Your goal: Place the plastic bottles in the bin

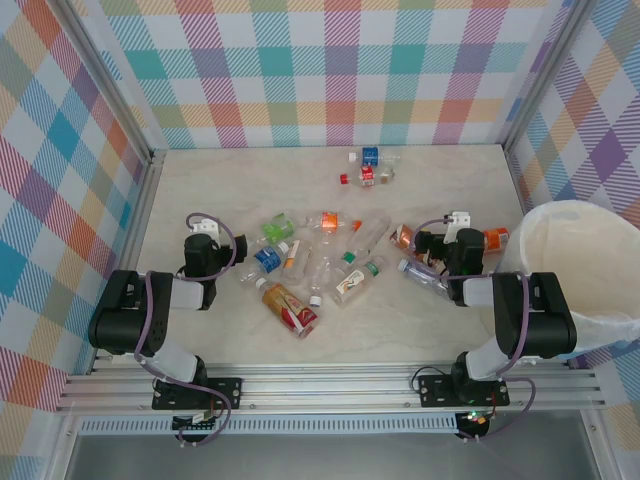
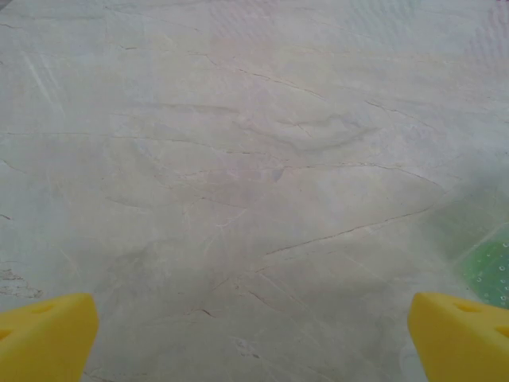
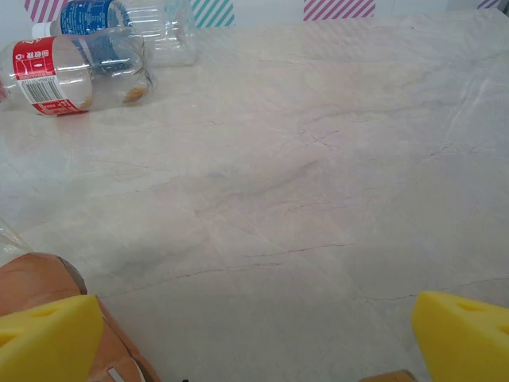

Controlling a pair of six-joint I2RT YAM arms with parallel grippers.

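the 2 arms were bolted at the near edge of the surface (image 1: 440, 330). to the right, close beside the right arm, stood the bin (image 1: 600, 255), round, white and far wider than any bottle. nearest in the middle lay a red-and-brown bottle (image 1: 291, 308), on its side. just beyond it the main scatter of plastic bottles (image 1: 320, 262) spread across the middle of the surface, all lying down, among them a blue-labelled bottle (image 1: 267, 259) and a green-labelled bottle (image 1: 278, 228). the left end effector (image 2: 254, 342) hung over bare surface left of this scatter, its yellow fingertips (image 2: 48, 338) spread wide with nothing between them. a blurred green patch (image 2: 489, 274) sat at the right edge of its wrist view. the right end effector (image 3: 254, 338) was likewise wide open and gripped nothing, with an orange-brown bottle (image 3: 44, 290) just beside the fingertip on the left of its wrist view. an orange-labelled bottle (image 1: 495, 238) lay between that end effector and the bin. farthest off, near the checked back wall (image 1: 330, 70), a red-labelled bottle (image 3: 60, 79) and a second blue-labelled bottle (image 3: 119, 20) lay side by side, well apart from the rest.
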